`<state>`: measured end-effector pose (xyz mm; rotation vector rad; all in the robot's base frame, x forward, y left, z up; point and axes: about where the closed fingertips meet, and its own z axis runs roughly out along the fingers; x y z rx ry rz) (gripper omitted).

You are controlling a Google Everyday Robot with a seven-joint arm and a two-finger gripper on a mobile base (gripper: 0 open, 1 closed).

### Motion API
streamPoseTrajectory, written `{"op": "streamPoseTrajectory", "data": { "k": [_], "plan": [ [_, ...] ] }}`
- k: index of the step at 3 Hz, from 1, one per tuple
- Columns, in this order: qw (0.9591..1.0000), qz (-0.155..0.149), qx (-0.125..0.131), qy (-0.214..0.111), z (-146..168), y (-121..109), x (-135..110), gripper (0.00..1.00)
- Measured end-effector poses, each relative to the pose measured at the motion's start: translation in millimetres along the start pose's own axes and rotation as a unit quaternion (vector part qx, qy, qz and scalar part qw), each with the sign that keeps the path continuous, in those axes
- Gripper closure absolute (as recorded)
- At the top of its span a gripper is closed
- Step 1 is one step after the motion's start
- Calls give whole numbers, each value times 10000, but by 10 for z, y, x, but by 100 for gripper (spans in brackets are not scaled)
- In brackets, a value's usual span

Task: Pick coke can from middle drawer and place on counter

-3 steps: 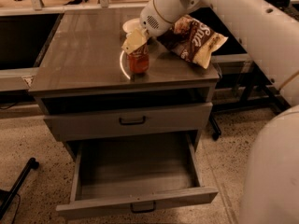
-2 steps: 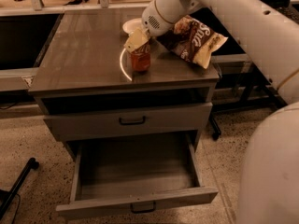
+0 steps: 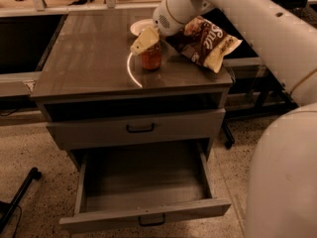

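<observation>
Gripper (image 3: 147, 42) still atop coke can (image 3: 151, 59)

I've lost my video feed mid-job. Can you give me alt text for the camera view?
The gripper sits at the top of the coke can, which stands upright on the counter beside a chip bag. Below, the middle drawer is pulled open and looks empty; the drawer above it is closed.
</observation>
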<state>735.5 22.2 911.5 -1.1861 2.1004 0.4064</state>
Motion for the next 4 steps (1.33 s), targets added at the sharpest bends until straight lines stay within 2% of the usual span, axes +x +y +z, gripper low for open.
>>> {"op": "streamPoseTrajectory", "data": {
  "k": [1,2,4],
  "plan": [
    [10000,41,-3,4,30,-44,20,0],
    [9999,-105,26,49,-67,-20,-29,0],
    [9970,-771,56,-56,-596,361,-260,0]
  ]
}}
